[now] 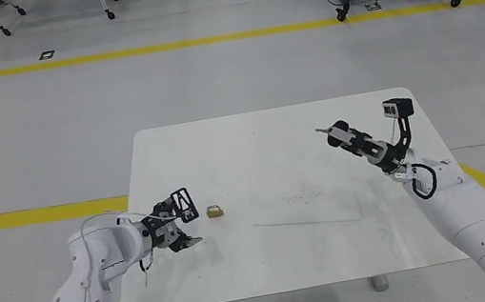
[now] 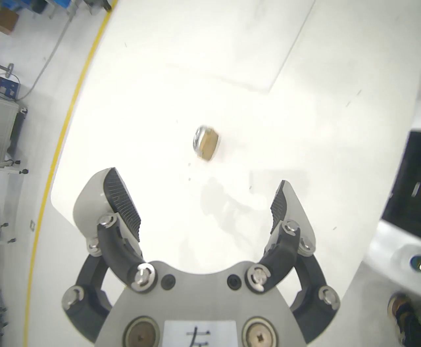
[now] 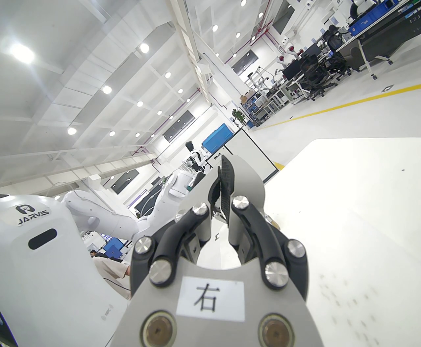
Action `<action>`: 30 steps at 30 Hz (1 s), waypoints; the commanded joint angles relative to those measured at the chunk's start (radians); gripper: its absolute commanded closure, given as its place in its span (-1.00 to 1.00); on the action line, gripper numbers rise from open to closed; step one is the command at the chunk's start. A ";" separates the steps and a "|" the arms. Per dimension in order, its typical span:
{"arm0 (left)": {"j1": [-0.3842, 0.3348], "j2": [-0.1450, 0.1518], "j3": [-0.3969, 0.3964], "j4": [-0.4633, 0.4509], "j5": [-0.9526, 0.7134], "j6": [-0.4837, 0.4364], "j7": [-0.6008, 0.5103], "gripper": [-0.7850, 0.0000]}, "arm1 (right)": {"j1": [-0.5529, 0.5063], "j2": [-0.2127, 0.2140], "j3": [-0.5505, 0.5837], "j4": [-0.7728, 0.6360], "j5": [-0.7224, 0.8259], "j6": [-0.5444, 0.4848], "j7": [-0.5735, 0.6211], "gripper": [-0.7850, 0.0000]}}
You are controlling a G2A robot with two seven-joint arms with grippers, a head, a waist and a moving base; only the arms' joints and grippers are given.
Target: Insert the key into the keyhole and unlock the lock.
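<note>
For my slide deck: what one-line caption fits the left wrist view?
Open left gripper faces a small brass padlock lying on the white table, not touching it.

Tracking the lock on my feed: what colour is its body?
The lock has a tan, brass-coloured body, clearest in the left wrist view.

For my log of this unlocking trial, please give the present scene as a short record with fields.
lock: small brass padlock, lying on the white table, touched by nothing
left gripper: open, facing the lock, just short of it
right gripper: shut, over the table's other side, far from the lock; it holds a thin, silver, key-like piece
stage: nothing inserted into the lock yet
</note>
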 commanded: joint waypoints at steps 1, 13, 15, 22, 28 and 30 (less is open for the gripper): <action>-0.063 -0.005 0.038 0.053 -0.029 -0.003 -0.037 -1.00 | 0.000 0.000 0.000 0.000 0.000 0.000 0.000 1.00; -0.342 -0.053 0.329 0.303 -0.193 -0.009 -0.196 -0.47 | 0.000 0.000 0.000 0.000 0.000 0.000 0.000 1.00; -0.381 -0.060 0.372 0.343 -0.216 0.006 -0.212 -0.15 | 0.000 0.000 0.000 0.000 0.000 0.000 0.000 1.00; -0.466 -0.066 0.477 0.426 -0.281 0.034 -0.240 0.24 | 0.000 0.000 0.000 0.000 0.000 0.000 0.000 1.00; -0.507 -0.049 0.555 0.457 -0.332 0.037 -0.243 0.56 | 0.000 0.000 0.000 0.000 0.000 0.000 0.000 1.00; -0.519 -0.042 0.571 0.459 -0.348 0.047 -0.253 1.00 | 0.000 0.000 0.000 0.000 0.000 0.000 0.000 1.00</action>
